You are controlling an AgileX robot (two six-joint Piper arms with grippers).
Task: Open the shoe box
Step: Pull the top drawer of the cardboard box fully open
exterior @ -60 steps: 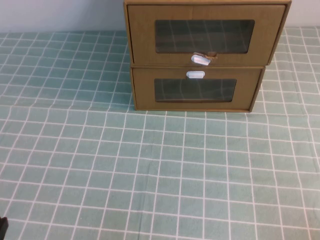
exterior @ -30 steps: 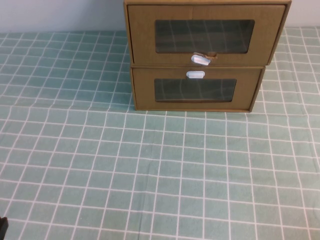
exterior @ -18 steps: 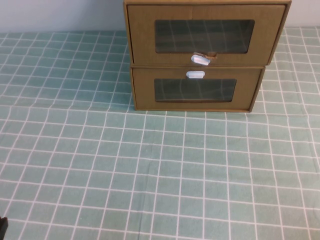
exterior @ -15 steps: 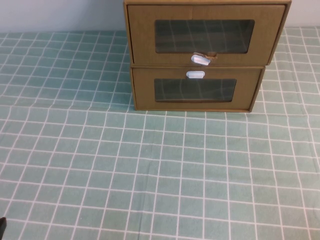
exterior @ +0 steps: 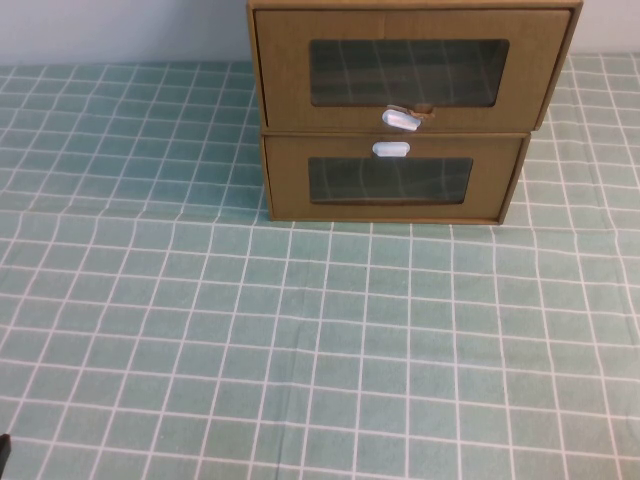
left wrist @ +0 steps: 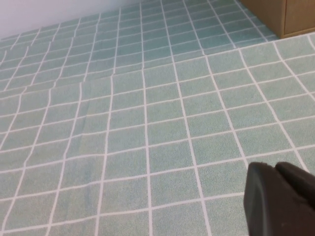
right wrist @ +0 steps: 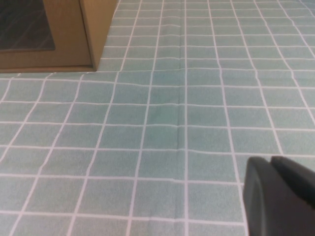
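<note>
The shoe box (exterior: 400, 110) is two brown cardboard drawers stacked at the far middle of the table, each with a dark window. The upper drawer has a white pull tab (exterior: 401, 119), the lower one a white tab (exterior: 391, 149); both drawers sit pushed in. My left gripper (left wrist: 274, 169) hovers over the cloth near the table's front left, shut and empty, far from the box corner (left wrist: 290, 14). Only a dark sliver of the left gripper (exterior: 3, 455) shows in the high view. My right gripper (right wrist: 270, 162) is shut and empty, low over the cloth to the right of the box (right wrist: 49, 34).
A green tablecloth (exterior: 320, 340) with a white grid covers the table, with shallow fold creases. A pale wall (exterior: 120, 30) stands behind the box.
The dark sliver of the left arm at the bottom-left corner of the high view has sunk slightly lower. The box and its tabs have not moved.
</note>
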